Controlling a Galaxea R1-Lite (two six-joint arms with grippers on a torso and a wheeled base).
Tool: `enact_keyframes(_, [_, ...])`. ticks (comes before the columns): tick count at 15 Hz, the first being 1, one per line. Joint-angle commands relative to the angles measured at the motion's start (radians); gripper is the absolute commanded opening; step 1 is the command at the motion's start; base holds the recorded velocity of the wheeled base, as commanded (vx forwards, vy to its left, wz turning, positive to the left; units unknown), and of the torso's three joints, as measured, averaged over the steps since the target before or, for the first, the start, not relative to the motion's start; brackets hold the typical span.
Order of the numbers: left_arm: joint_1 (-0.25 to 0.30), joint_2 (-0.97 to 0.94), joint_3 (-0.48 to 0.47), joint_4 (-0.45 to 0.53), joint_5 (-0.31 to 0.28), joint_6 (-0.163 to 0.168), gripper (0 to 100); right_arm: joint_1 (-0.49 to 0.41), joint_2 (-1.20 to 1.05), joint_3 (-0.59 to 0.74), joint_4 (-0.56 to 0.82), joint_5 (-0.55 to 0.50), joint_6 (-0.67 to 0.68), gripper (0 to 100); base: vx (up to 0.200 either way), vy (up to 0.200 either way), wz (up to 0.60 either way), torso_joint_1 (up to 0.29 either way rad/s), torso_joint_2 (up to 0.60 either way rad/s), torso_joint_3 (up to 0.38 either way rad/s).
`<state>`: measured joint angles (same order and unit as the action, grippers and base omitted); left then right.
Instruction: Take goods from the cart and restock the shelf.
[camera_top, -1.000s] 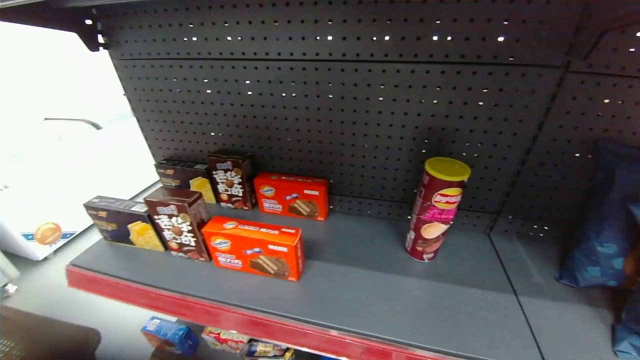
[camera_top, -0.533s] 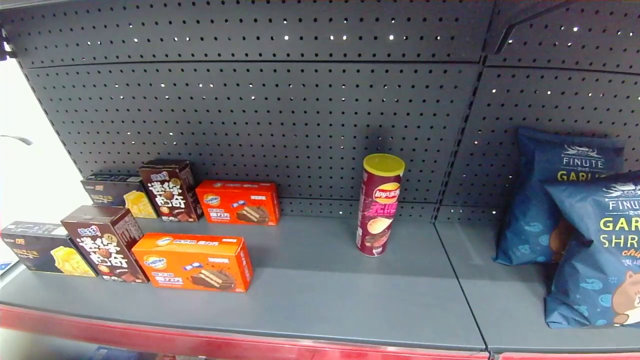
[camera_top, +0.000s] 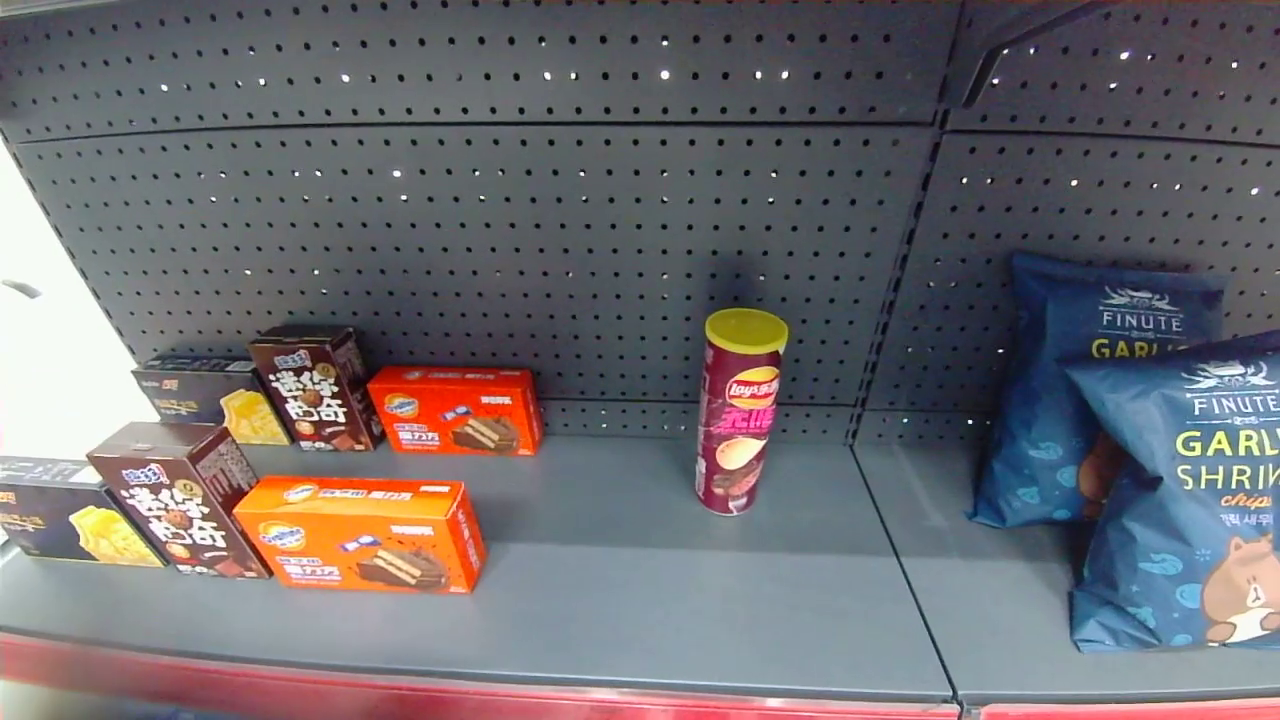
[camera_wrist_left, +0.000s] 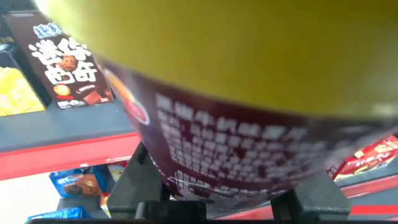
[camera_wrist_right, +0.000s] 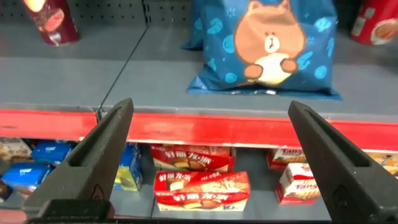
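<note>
Head view, stock: shelf (camera_top: 650, 610) carries one upright chip can (camera_top: 738, 412) at frame centre, snack boxes (camera_top: 300, 470) at lower left, blue bags (camera_top: 1170, 470) at right.
Head view, progress: bare floor beside the chip can; restocking judged partly done.
Left wrist view, jaws: left gripper (camera_wrist_left: 227, 196) clamped on a second can (camera_wrist_left: 249, 124), not yet shelved.
Right wrist view, jaws: right gripper (camera_wrist_right: 210, 112) wide apart, empty, facing the shelf's red edge (camera_wrist_right: 217, 127).
</note>
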<state>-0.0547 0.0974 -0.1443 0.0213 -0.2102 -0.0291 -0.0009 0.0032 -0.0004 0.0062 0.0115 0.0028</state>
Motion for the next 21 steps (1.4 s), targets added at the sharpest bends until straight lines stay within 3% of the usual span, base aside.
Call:
enact_keyframes(1, [0.001, 0.001, -0.015, 0.000, 0.003, -0.002, 0, 0.007, 0.107, -0.001, -0.005, -0.005, 0.057, 100, 0.000, 0.000, 0.00, 0.000, 0.00, 0.000])
enact_keyframes(2, [0.001, 0.002, -0.023, 0.002, 0.005, -0.003, 0, 0.009, 0.196, -0.001, -0.006, -0.015, 0.095, 100, 0.000, 0.000, 0.00, 0.000, 0.00, 0.000])
enact_keyframes(4, [0.001, 0.002, -0.023, 0.002, 0.000, -0.023, 0, 0.039, 0.152, -0.079, -0.052, 0.024, -0.037, 100, 0.000, 0.000, 0.00, 0.000, 0.00, 0.000])
enact_keyframes(5, [0.001, 0.002, -0.012, 0.002, -0.001, -0.025, 0, 0.058, 0.307, -0.276, -0.005, 0.061, -0.044, 100, 0.000, 0.000, 0.00, 0.000, 0.00, 0.000])
enact_keyframes(6, [0.001, 0.002, -0.011, 0.002, -0.003, -0.025, 0, 0.073, 0.333, -0.300, 0.000, 0.074, -0.052, 100, 0.000, 0.000, 0.00, 0.000, 0.00, 0.000])
enact_keyframes(7, [-0.001, 0.005, -0.008, 0.002, -0.001, -0.026, 0, 0.137, 0.432, -0.475, 0.031, 0.148, -0.127, 100, 0.000, 0.000, 0.00, 0.000, 0.00, 0.000])
enact_keyframes(9, [-0.002, 0.005, -0.006, 0.002, -0.003, -0.029, 0, 0.191, 0.620, -0.635, 0.052, 0.179, -0.204, 100, 0.000, 0.000, 0.00, 0.000, 0.00, 0.000])
enact_keyframes(12, [-0.043, 0.019, -0.012, 0.002, 0.002, -0.031, 0, 0.294, 0.810, -0.645, 0.052, 0.200, -0.196, 100, 0.000, 0.000, 0.00, 0.000, 0.00, 0.000])
enact_keyframes(15, [-0.045, 0.016, -0.021, 0.002, 0.002, -0.031, 0, 0.413, 1.008, -0.678, 0.006, 0.197, -0.175, 100, 0.000, 0.000, 0.00, 0.000, 0.00, 0.000])
enact_keyframes(18, [-0.045, 0.016, -0.011, 0.002, 0.002, -0.031, 0, 0.461, 1.235, -0.799, -0.100, 0.196, -0.141, 100, 0.000, 0.000, 0.00, 0.000, 0.00, 0.000])
enact_keyframes(21, [-0.043, 0.016, -0.012, 0.002, 0.006, -0.031, 0, 0.510, 1.379, -0.932, -0.104, 0.160, -0.072, 100, 0.000, 0.000, 0.00, 0.000, 0.00, 0.000])
